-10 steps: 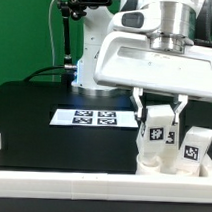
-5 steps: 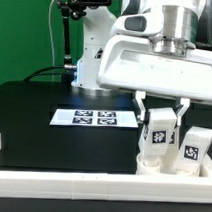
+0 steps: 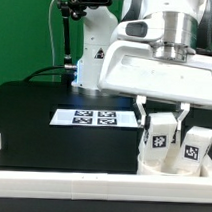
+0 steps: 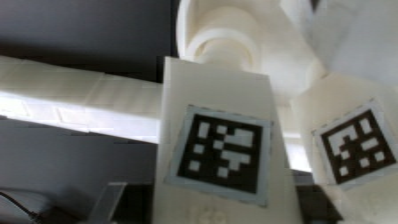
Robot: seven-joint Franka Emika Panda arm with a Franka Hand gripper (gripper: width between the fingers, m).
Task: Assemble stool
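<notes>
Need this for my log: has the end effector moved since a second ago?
Yes. The end effector, gripping the leg, sank slightly, toward the exterior view's right, judged against the marker board.

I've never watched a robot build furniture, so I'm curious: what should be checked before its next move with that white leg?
1. Grip: the gripper is closed on both sides of the held leg: ok.
2. Held leg upright, not tilted: no, its top leans to the exterior view's right.
3. Its lower end seated in the seat disc: cannot tell, the joint is hidden.
4. Second leg stands beside it with a narrow gap between them: ok.
5. Marker board lies off to the exterior view's left, away from the work: ok.
</notes>
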